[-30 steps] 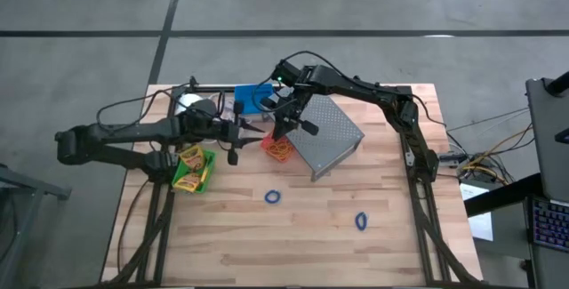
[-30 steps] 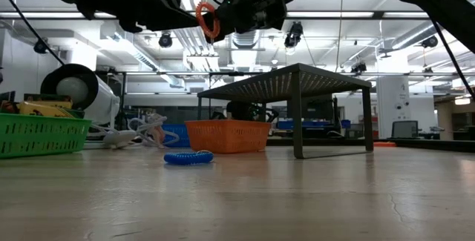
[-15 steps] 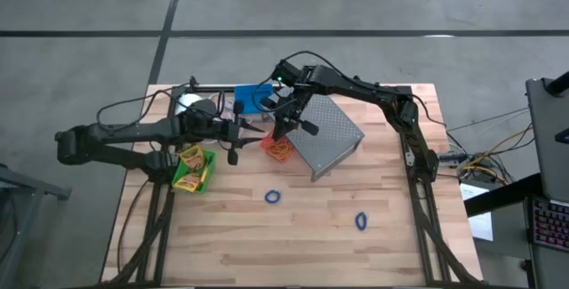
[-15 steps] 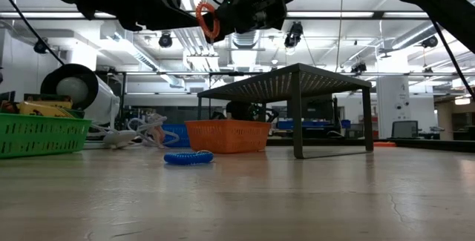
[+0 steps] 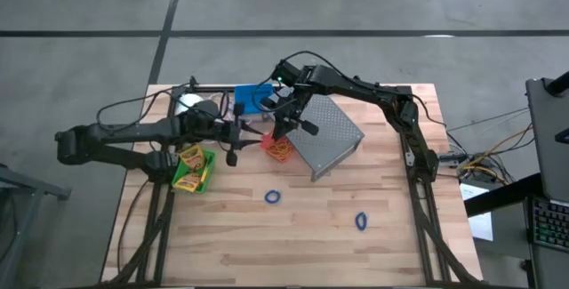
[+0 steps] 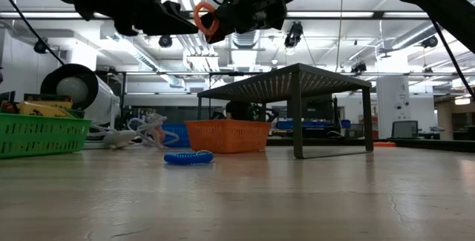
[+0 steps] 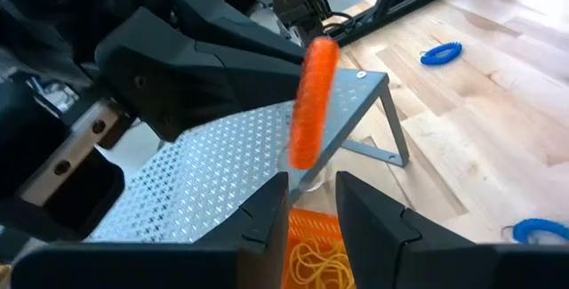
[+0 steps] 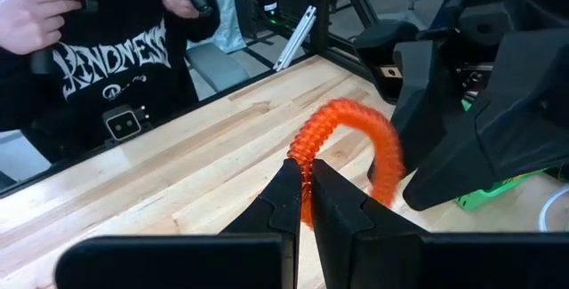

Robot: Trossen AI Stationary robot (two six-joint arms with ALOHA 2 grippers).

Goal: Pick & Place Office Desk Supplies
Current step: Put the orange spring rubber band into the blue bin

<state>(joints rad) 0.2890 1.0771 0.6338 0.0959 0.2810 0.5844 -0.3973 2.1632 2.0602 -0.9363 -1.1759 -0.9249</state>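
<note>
Right gripper (image 8: pixel 304 202), at 12 o'clock, pinches the red band (image 8: pixel 356 142); left gripper (image 7: pixel 311 202) part-open, holding nothing. Release squarely above the orange bin (image 5: pixel 279 149).

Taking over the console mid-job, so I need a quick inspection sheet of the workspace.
Surface: wooden table, bare at the front.
Job's things: red band in the air above the orange bin; two blue bands on the table; green bin holding crayon boxes; blue bin at the back.
Clutter: grey perforated rack; white lamp.
Hands: right hand shut on the red band; left hand beside it.
Cables: white cord by the lamp.
Surroundings: a person beyond the table.
</note>
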